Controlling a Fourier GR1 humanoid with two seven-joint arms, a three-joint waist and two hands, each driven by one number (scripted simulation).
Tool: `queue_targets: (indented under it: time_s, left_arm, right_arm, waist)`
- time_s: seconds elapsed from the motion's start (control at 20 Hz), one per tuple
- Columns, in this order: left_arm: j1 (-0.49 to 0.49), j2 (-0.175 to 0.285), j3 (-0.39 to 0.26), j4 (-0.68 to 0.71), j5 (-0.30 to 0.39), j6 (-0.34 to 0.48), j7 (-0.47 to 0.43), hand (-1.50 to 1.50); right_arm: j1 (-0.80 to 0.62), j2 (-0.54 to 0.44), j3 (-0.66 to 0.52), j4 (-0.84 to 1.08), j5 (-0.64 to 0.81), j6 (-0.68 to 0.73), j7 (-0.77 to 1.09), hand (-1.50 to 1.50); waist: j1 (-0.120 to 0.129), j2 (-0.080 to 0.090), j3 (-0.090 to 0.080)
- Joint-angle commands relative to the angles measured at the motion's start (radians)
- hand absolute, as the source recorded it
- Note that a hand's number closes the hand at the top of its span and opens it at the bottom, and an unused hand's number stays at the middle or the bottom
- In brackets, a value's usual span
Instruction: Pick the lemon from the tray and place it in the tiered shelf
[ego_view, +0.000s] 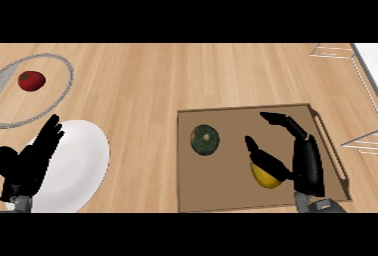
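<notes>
1. We see the lemon (264, 179) lying on the tray (221, 186), in the tray's near right part, partly under the thumb of the right hand (306, 165).
2. The right hand hangs over the tray's right side, fingers and thumb apart, not closed round the lemon.
3. A dark green round fruit (204, 139) sits on the tray's left half.
4. The left hand (29, 165) rests well left of the tray, fingers straight, over a white plate (77, 160).
5. The wire tiered shelf (336, 51) stands on the bench (170, 75) beyond the tray's far right corner.
</notes>
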Motion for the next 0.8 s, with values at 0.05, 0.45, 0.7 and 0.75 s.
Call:
queue_targets:
  time_s: [0.05, 0.45, 0.7, 0.75]
  left_arm:
    - [-0.005, 0.003, 0.021, -0.002, 0.033, -0.039, 0.02, 0.0]
    - [0.011, 0.011, 0.044, 0.008, 0.046, -0.045, 0.028, 0.0]
    - [-0.004, 0.003, 0.035, 0.022, 0.026, -0.038, 0.017, 0.0]
    - [-0.008, -0.003, 0.041, 0.038, 0.027, -0.037, -0.002, 0.0]
  right_arm:
    - [0.096, 0.105, 0.235, -0.145, 0.327, -0.116, 0.251, -1.5]
    - [0.111, 0.008, 0.178, -0.207, 0.757, 0.179, 0.687, -1.5]
    - [0.059, -0.01, 0.252, -0.299, 0.785, 0.569, 0.901, -1.5]
    - [0.07, -0.039, 0.267, -0.318, 0.756, 0.652, 0.917, -1.5]
  waist:
    - [-0.007, -0.001, 0.004]
    - [-0.025, -0.006, -0.001]
    - [-0.006, 0.002, 0.0]
    - [-0.01, 0.003, -0.002]
